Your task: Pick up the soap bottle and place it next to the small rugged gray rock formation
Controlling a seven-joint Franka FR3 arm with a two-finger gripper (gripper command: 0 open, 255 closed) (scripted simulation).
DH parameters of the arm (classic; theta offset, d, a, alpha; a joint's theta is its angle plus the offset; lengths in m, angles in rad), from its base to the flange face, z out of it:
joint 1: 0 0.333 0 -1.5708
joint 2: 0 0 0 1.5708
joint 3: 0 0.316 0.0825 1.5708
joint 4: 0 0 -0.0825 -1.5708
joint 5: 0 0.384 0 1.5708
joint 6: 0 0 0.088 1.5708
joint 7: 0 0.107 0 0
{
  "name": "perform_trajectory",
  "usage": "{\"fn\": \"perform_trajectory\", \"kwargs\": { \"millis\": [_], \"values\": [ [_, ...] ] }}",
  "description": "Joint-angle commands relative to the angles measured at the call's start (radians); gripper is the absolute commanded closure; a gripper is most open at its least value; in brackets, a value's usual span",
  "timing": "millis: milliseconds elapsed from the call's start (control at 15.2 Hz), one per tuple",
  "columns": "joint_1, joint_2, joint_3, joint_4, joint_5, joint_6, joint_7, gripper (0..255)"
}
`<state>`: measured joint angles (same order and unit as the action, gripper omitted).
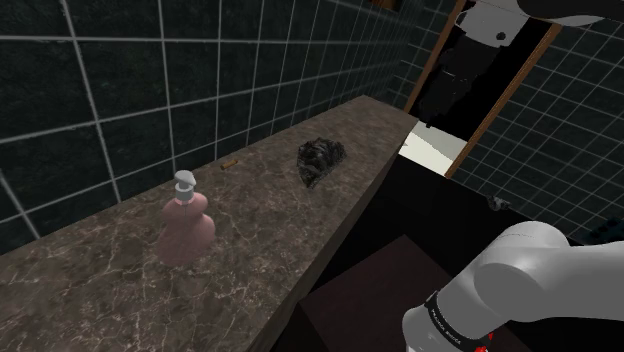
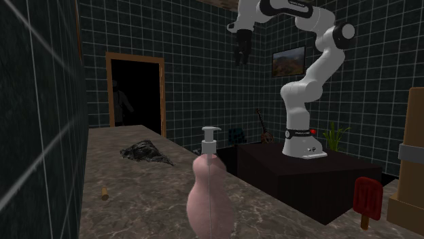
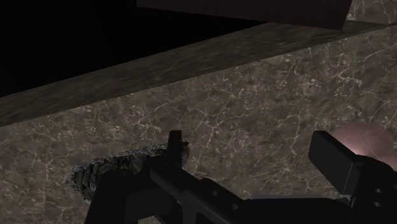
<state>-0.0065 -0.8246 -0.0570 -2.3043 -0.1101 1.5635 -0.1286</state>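
1. the gripper (image 3: pixel 251 143) hangs high above the brown veined counter (image 1: pixel 110 295). its two black fingers (image 3: pixel 174 147) are spread wide, with only bare counter between them, so it holds nothing.
2. the pink soap bottle (image 1: pixel 186 228), with its white pump head, stands on the counter towards the shoulder view's left. it is well apart from the dark rugged rock (image 1: pixel 320 160), which lies farther along the same counter.
3. the relation that matters: in the wrist view the soap bottle (image 3: pixel 366 139) sits outside one finger, not between the pair. the rock (image 3: pixel 105 173) lies past the outer side of the other finger. the hand looks centred over the stretch between the two, so my judgement is that it must shift sideways towards the bottle and then descend.
4. the bottle's long axis is upright, so a grasp from the side across the narrower neck seems to suit it.
5. one arm only, so there is no choice of hand.
6. count: one soap bottle, one rock, and one small yellowish item (image 1: pixel 230 163) by the tiled wall.
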Motion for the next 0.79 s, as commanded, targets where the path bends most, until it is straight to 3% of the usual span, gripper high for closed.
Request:
{"fn": "perform_trajectory", "kwargs": {
  "millis": [0,726],
  "values": [
    [0.000,0.000,0.000,0.000,0.000,0.000,0.000,0],
    [0.070,0.208,0.178,-0.006,0.117,0.180,0.202,0]
  ]
}}
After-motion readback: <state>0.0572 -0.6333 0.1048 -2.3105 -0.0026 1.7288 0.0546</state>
